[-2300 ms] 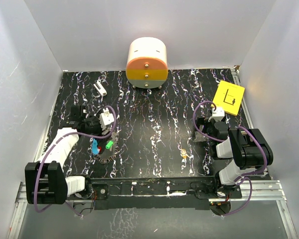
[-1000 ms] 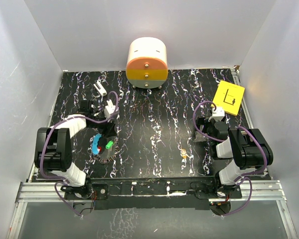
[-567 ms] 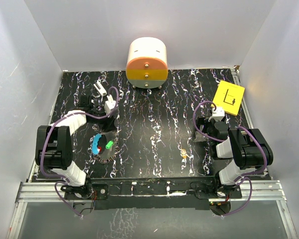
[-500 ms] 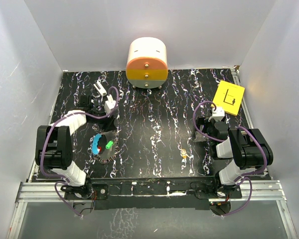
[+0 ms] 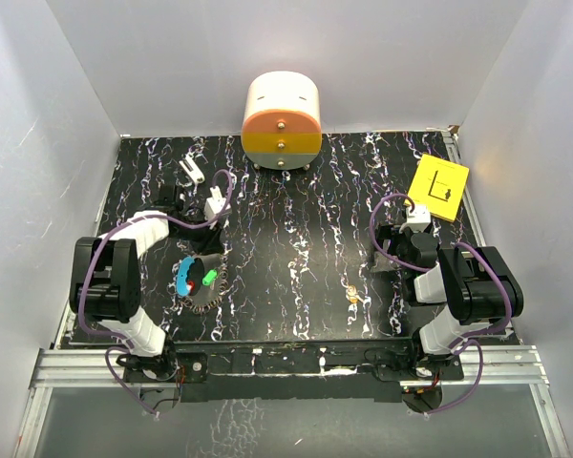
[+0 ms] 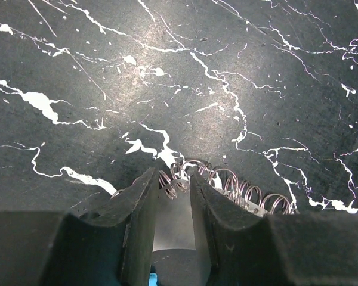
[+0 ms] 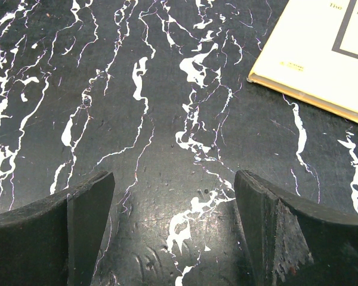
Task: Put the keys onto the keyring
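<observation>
A round spiral-bound notebook lies at the near left, with blue, red and green shapes on its cover. Along its edge curves the binding (image 5: pixel 210 294), a wire coil. My left gripper (image 5: pixel 206 263) reaches down onto that notebook. In the left wrist view its jaws (image 6: pixel 172 176) stand narrow, with the end loops of the binding showing between the tips and more loops (image 6: pixel 250 193) trailing right. The notebook's grey cover shows between the fingers. My right gripper (image 5: pixel 390 250) (image 7: pixel 174 193) hangs open over bare table, nothing in it.
A round white and orange container (image 5: pixel 282 121) stands at the back middle. A yellow card (image 5: pixel 437 187) (image 7: pixel 322 47) lies at the back right, a small white clip (image 5: pixel 193 172) at the back left, and a small gold piece (image 5: pixel 351 294) near the front.
The left jaws have closed in around the end of the coil, and the left gripper has come lower over the notebook. The right arm has not moved.
</observation>
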Robot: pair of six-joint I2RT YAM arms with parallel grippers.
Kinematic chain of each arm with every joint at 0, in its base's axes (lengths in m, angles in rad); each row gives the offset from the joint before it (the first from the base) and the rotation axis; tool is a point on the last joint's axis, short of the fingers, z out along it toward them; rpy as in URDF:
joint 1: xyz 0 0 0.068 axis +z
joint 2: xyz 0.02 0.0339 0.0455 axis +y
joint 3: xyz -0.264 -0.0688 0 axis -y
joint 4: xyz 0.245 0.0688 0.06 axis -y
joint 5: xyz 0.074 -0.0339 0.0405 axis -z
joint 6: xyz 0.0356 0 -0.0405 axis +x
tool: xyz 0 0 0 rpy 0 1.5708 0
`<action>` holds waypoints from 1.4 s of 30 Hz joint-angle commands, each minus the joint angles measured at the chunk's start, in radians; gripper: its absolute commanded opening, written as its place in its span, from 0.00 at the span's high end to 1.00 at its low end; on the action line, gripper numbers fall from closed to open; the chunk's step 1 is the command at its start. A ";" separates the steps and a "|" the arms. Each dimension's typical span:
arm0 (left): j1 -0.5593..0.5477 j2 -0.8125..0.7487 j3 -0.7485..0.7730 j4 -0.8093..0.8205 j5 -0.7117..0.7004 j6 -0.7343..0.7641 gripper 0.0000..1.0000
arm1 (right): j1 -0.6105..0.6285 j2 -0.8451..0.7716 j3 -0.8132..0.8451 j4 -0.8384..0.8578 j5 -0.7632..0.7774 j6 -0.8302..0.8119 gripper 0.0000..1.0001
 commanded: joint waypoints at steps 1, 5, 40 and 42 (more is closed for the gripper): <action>-0.017 -0.009 0.013 -0.026 0.011 0.022 0.73 | -0.008 0.000 0.030 0.105 -0.026 -0.013 0.12; -0.019 -0.005 0.009 -0.010 -0.010 0.012 0.73 | -0.008 -0.001 0.031 0.104 -0.026 -0.013 0.12; -0.035 0.013 -0.017 -0.023 -0.155 -0.012 0.86 | -0.008 -0.002 0.031 0.104 -0.026 -0.013 0.12; -0.035 0.011 -0.015 -0.023 -0.162 -0.016 0.87 | -0.008 -0.002 0.029 0.104 -0.026 -0.013 0.12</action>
